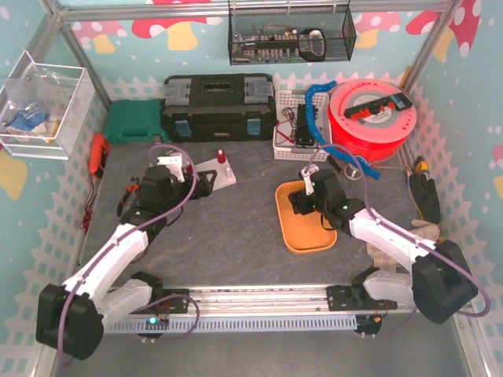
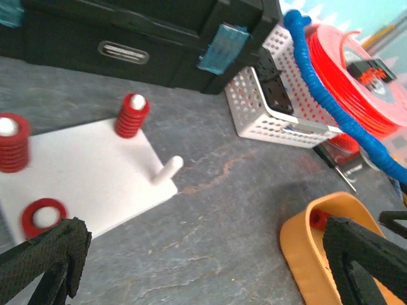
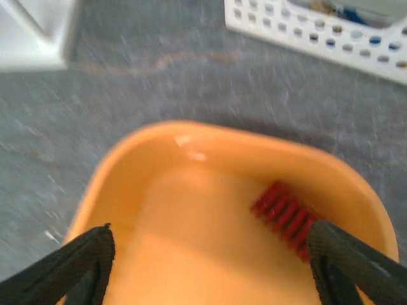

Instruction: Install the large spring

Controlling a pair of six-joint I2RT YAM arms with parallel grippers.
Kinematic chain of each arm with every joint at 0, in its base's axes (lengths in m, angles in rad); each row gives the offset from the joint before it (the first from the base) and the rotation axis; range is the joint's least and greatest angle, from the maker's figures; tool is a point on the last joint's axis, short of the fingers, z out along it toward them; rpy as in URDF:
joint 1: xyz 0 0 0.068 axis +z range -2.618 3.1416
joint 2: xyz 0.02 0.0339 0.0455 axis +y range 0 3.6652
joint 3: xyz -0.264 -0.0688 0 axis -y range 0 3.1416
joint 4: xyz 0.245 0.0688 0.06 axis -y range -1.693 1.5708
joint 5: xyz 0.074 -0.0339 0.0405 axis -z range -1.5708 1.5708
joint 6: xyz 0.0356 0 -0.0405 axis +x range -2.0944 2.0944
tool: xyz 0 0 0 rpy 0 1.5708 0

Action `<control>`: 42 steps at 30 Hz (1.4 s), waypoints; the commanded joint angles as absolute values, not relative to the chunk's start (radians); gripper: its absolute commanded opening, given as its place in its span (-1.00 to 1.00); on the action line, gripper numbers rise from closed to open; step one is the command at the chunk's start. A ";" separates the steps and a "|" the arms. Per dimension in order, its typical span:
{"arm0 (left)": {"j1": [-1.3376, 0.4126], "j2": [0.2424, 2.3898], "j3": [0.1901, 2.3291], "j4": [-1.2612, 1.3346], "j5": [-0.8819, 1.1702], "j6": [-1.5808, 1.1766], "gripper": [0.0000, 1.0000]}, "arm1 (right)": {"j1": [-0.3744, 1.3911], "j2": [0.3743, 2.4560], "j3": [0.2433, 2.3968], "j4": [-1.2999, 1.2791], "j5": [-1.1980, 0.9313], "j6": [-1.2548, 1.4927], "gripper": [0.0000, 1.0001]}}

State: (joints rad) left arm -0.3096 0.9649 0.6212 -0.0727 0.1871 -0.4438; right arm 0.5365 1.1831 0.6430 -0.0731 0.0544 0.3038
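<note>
Large spring lies loose by orange tray's right wall. It looks light, compressible and prone to rolling, so pinch across mid-coils. Right gripper hangs wide, empty.

Found a black toolbox along the back of the grey table, with a green case just to its left. Noted a white perforated basket beside a red spool, a blue ribbed hose arching across them.
</note>
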 commanded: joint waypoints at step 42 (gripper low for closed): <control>-0.527 1.162 0.526 0.295 0.173 -0.330 0.98 | 0.488 1.587 0.821 -0.272 0.094 0.265 0.23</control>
